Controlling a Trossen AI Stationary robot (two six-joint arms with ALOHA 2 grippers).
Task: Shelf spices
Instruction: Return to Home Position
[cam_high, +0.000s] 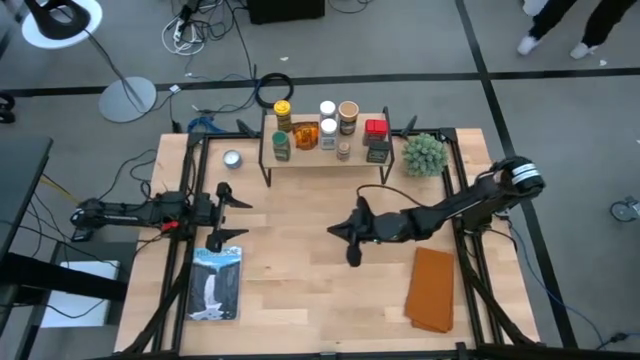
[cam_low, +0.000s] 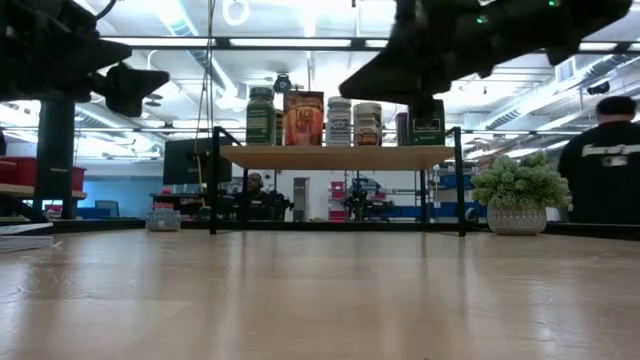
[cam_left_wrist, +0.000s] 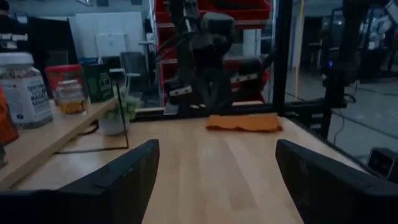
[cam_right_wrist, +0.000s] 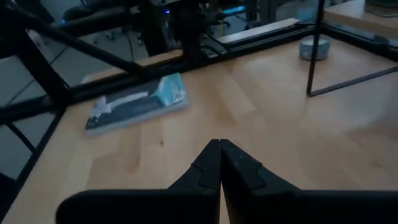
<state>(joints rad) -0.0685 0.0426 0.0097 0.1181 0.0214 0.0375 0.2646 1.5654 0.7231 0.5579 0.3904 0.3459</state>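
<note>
Closest to me on the tabletop (cam_high: 300, 310) there's a flat blue-and-white package (cam_high: 216, 283) on the left side and a folded orange cloth (cam_high: 432, 290) on the right, well apart from each other. A bit further in, both arms hang over the table holding nothing. The left gripper (cam_high: 245, 218) sits just beyond the package with its fingers (cam_left_wrist: 130, 168) spread wide. The right gripper (cam_high: 338, 232) is out near the middle, pointing toward the left arm, fingers (cam_right_wrist: 208, 165) pinched together on thin air. Past them, at the far edge, the shelf (cam_high: 320, 164) stands on its black legs, and the spices are all up on the board: yellow-lidded jar (cam_high: 283, 113) and green-lidded jar (cam_high: 281, 146) at the left end, orange packet (cam_high: 305, 135) just beside them, white-lidded jars (cam_high: 327, 128) and a tan-lidded jar (cam_high: 348, 113) around the middle, red tin (cam_high: 375, 127) at the right end with the dark box (cam_high: 379, 150) in front of it. A small silver tin (cam_high: 233, 159) sits on the table left of the shelf and a spiky green plant (cam_high: 424, 153) right of it. Way back on the right, a person (cam_low: 605, 160) in a dark top stands beyond the table
</note>
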